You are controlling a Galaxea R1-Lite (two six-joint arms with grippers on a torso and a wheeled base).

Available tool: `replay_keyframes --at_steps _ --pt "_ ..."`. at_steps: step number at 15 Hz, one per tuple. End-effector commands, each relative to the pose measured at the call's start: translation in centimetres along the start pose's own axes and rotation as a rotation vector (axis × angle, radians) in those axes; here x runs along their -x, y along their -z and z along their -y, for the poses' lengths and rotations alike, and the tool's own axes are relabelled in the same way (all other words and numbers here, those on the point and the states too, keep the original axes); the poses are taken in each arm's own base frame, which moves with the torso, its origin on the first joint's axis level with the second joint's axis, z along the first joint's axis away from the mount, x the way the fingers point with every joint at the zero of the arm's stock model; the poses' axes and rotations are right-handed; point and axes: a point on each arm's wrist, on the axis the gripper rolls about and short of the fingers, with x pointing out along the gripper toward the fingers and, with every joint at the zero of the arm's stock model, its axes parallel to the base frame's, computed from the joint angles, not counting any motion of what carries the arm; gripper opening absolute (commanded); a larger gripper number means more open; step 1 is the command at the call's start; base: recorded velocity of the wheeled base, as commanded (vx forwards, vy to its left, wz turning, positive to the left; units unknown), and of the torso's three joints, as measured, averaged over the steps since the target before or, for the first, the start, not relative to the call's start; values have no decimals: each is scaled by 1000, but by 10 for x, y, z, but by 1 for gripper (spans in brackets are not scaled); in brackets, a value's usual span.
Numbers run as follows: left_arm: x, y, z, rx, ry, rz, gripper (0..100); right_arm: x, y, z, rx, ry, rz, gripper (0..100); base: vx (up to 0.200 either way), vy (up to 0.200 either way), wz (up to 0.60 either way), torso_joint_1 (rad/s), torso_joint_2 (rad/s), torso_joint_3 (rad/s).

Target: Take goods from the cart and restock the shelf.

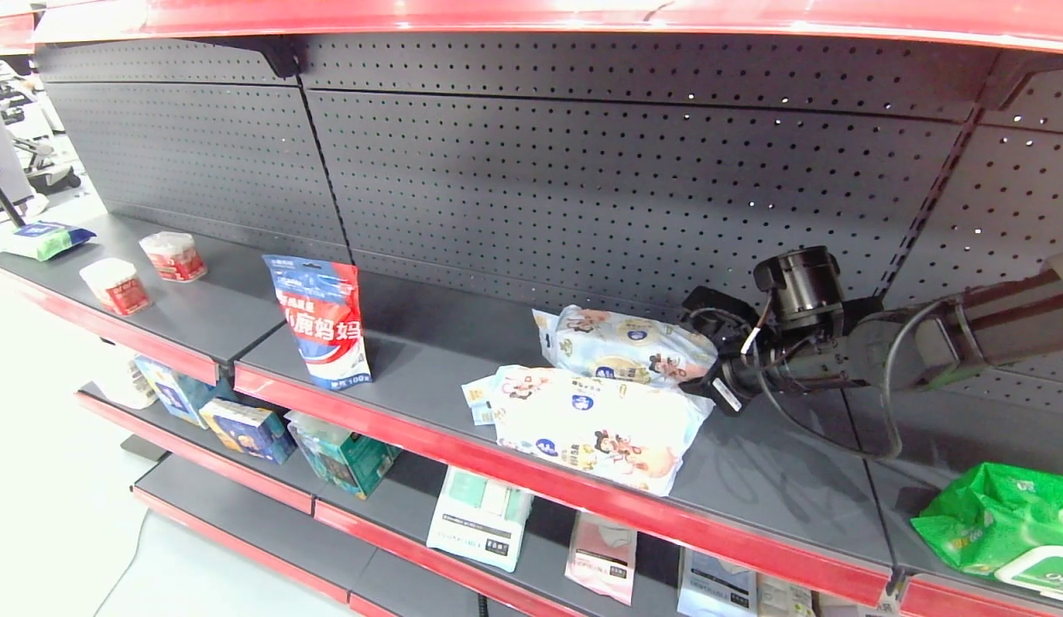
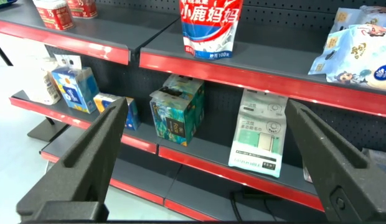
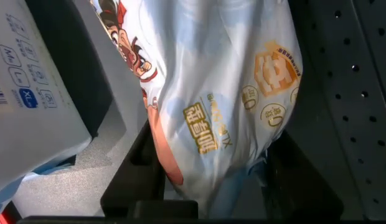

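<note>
The upper shelf (image 1: 780, 488) carries two cartoon-printed diaper packs near its middle: the front pack (image 1: 596, 424) lies flat at the red lip, and the rear pack (image 1: 626, 343) lies just behind it, touching it, close to the pegboard back (image 1: 583, 171); the right gripper (image 1: 701, 370) is at the rear pack's right end, low over the shelf; the right wrist view adds what the head view hides, the pack's crumpled end filling the gap between the jaws, which are clamped on it from both sides, with a white printed edge of the front pack just beside; further left on the same tier a red-and-blue pouch (image 1: 321, 319) stands upright, well apart from the packs; beyond it are a near tub (image 1: 114, 285), a far tub (image 1: 173, 255) and a blue-and-green flat pack (image 1: 47, 238); at the far right lies a green wipes pack (image 1: 994, 514); the lower shelf (image 1: 411, 493) holds a blue carton (image 1: 249, 428), a teal box (image 1: 343, 454), a white pack (image 1: 480, 514) and a pink pack (image 1: 602, 557), seen from above and partly under the upper lip; the left wrist view gives their fronts instead, teal box and white pack standing upright side by side; the left gripper (image 2: 207, 106) hangs before this tier, its jaws wide apart.
</note>
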Motion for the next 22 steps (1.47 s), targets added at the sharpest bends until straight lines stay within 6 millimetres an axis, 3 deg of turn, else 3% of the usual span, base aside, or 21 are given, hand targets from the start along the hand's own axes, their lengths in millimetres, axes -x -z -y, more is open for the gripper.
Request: replay_keyframes --at_steps 1,9,22 --pt "0 0 0 0 -1 0 100 -1 0 0 1 -2 -1 0 0 0 0 0 0 0" --pt "0 0 0 0 -1 0 100 -5 -5 -1 15 -8 28 0 0 0 0 0 0 0" --pt "0 0 0 0 -1 0 100 -5 4 6 27 -9 20 0 0 0 0 0 0 0"
